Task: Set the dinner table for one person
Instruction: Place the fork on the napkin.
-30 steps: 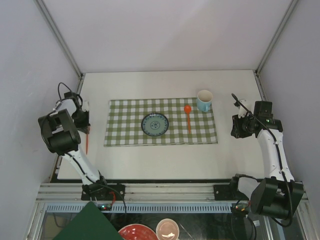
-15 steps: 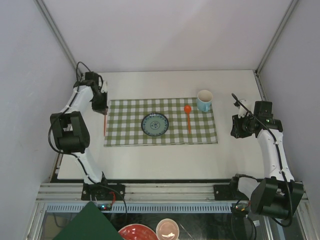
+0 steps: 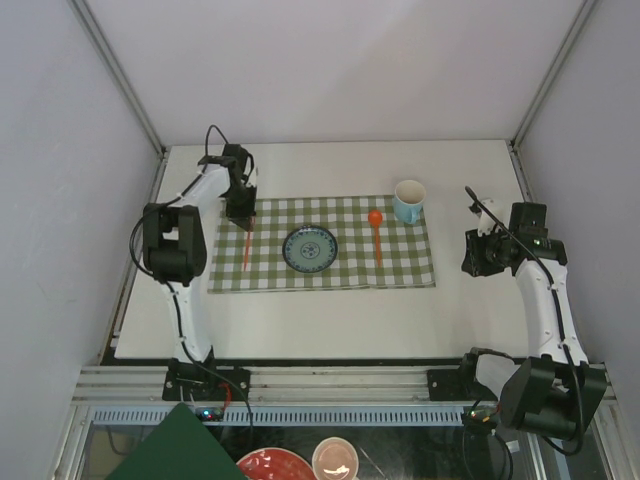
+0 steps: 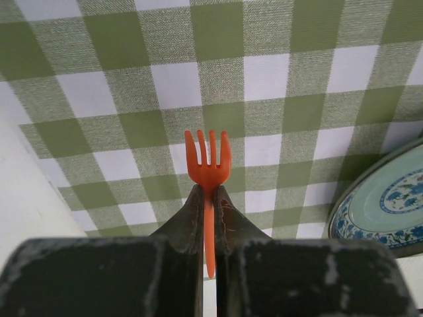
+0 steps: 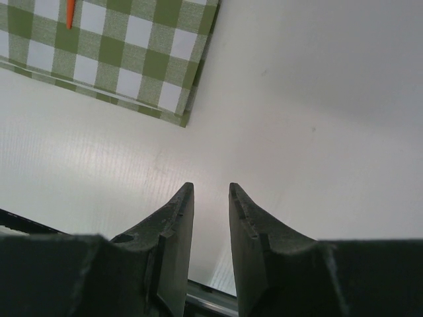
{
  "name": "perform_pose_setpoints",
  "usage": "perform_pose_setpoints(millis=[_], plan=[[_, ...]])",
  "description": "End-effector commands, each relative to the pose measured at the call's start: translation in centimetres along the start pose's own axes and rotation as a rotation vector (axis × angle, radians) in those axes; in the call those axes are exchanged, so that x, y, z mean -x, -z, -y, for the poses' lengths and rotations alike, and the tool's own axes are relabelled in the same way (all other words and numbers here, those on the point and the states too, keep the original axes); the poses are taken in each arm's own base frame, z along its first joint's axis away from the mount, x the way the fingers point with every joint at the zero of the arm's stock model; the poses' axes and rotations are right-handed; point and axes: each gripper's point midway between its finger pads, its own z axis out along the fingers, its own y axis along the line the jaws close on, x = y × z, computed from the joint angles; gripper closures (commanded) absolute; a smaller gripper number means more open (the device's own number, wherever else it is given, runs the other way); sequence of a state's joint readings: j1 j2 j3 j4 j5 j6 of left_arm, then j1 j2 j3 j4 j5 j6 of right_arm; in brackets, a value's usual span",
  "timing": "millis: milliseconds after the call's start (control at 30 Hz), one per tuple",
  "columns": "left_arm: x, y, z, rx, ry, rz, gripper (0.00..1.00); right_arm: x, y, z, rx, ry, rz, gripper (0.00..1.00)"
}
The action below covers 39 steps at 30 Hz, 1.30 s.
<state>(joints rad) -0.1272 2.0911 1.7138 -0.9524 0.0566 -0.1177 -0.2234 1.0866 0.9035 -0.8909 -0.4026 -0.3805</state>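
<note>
My left gripper (image 3: 240, 212) is shut on the handle of an orange fork (image 3: 246, 250) and holds it over the left part of the green-and-white checked cloth (image 3: 320, 272), left of the blue-patterned plate (image 3: 309, 249). In the left wrist view the fork (image 4: 207, 158) sticks out, tines forward, from the gripper (image 4: 208, 193), above the cloth (image 4: 297, 86), with the plate (image 4: 390, 211) at the right. An orange spoon (image 3: 376, 235) and a light blue cup (image 3: 408, 201) lie on the cloth's right part. My right gripper (image 3: 478, 250) (image 5: 210, 187) is open and empty above the off-white dinner table (image 3: 330, 320), right of the cloth.
The cloth's corner (image 5: 132, 53) and the spoon's handle tip (image 5: 70, 13) show in the right wrist view. Grey walls and metal posts close in the table on three sides. A red bowl (image 3: 272, 465), a pink bowl (image 3: 335, 458) and a green board (image 3: 170, 450) lie below the near edge.
My left arm has swung from the table's left edge toward the right and farther back, carrying the fork over the cloth's left part. The right arm has not moved.
</note>
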Motion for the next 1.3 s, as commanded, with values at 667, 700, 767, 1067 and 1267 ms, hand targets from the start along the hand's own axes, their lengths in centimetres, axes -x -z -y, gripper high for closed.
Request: perform_pose_setpoints(millis=[667, 700, 767, 1067, 1267], plan=[[-0.9, -2.4, 1.5, -0.031, 0.057, -0.018, 1.0, 1.1, 0.9, 0.0, -0.004, 0.023, 0.057, 0.72], [-0.9, -2.5, 1.5, -0.03, 0.057, -0.015, 1.0, 1.1, 0.9, 0.0, -0.004, 0.023, 0.057, 0.71], [-0.9, -2.6, 1.5, -0.034, 0.054, -0.01, 1.0, 1.1, 0.9, 0.0, -0.004, 0.021, 0.057, 0.71], [-1.7, -3.3, 1.3, -0.023, 0.057, -0.029, 0.77, 1.1, 0.9, 0.0, -0.002, 0.022, 0.058, 0.71], [-0.7, -1.2, 1.5, -0.037, 0.04, 0.016, 0.55, 1.1, 0.9, 0.0, 0.001, 0.023, 0.061, 0.71]])
